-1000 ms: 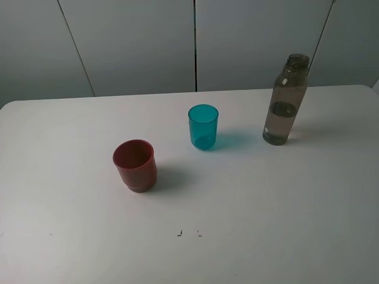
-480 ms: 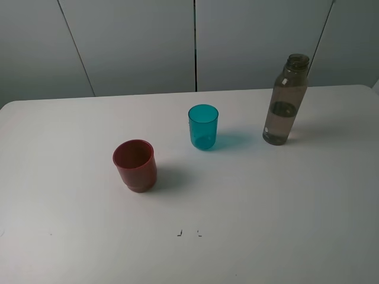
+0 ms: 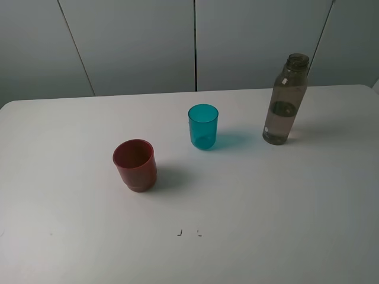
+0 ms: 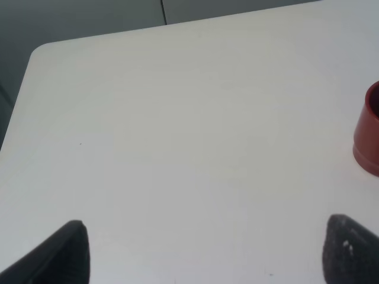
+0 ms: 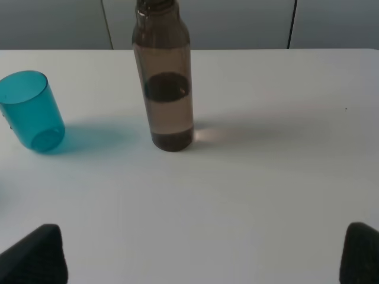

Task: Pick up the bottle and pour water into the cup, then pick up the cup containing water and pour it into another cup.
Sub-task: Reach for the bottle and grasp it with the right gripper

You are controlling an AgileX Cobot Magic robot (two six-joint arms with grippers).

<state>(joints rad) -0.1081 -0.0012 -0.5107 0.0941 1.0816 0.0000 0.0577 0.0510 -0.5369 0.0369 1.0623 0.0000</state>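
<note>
The smoky grey-brown bottle [image 3: 285,99] stands upright and capless at the back right of the white table, about half full; the right wrist view shows it too [image 5: 164,77]. The teal cup [image 3: 203,126] stands mid-table, seen also in the right wrist view [image 5: 31,111]. The squat red cup [image 3: 135,165] sits nearer the front left, with its edge showing in the left wrist view [image 4: 370,137]. My left gripper [image 4: 204,251] is open over bare table, left of the red cup. My right gripper [image 5: 204,254] is open, well short of the bottle. Neither arm appears in the exterior high view.
The white table [image 3: 266,207] ends at a rounded back-left corner [image 4: 41,50], with grey wall panels behind. Two small dark marks [image 3: 188,233] lie near the front middle.
</note>
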